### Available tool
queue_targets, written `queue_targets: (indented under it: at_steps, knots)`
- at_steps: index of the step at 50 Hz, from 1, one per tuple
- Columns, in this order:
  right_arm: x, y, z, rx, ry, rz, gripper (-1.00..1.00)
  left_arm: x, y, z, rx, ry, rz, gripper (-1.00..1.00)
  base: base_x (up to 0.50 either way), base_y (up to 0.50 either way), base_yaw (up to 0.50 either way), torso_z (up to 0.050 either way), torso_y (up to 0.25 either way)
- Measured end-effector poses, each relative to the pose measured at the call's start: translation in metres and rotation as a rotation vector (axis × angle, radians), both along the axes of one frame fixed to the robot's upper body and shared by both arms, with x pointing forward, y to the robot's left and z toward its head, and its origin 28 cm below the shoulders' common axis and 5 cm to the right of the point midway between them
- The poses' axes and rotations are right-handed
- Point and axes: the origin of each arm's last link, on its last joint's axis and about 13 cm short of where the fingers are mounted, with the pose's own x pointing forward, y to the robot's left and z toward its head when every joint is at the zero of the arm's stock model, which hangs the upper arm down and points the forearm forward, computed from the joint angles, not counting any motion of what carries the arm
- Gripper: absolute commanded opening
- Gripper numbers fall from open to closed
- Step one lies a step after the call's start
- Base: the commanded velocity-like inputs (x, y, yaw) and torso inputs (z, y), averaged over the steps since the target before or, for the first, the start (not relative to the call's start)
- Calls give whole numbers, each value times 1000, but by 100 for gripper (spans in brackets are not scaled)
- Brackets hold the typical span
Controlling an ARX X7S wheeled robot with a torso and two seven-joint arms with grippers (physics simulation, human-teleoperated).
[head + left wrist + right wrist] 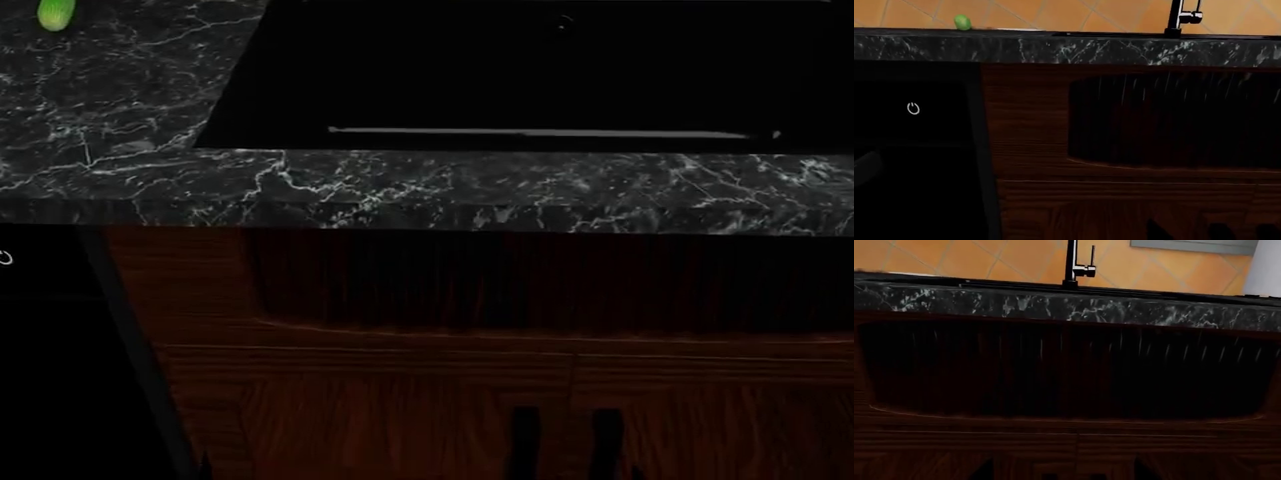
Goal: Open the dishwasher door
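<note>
Only gripper fingertips show, jaw state unknowable; we risk grabbing cabinet doors (400, 410) beside the dishwasher door (914, 150), barely in view.

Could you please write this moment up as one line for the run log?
stage: approach | dishwasher door: shut, left of sink cabinet | grippers: only fingertips in view | contact: none seen
</note>
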Motion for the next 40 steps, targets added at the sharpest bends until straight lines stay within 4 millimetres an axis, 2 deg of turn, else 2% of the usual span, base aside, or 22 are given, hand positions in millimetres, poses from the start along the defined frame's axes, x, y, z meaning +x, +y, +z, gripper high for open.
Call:
queue_targets:
  at_steps: [29,33,40]
  knots:
    - [-1,0,-1,-9,6,0,100,1,0,-1,-14,17,4,100,0,0,0,-50,9]
    - [-1,0,-2,-13,8,-1,100,1,0,0,-21,15,4,100,0,0,0,-5,0]
    - [-1,-1,-2,-34,6,-9,100,1,0,0,-35,10,4,100,0,500,0,0,0]
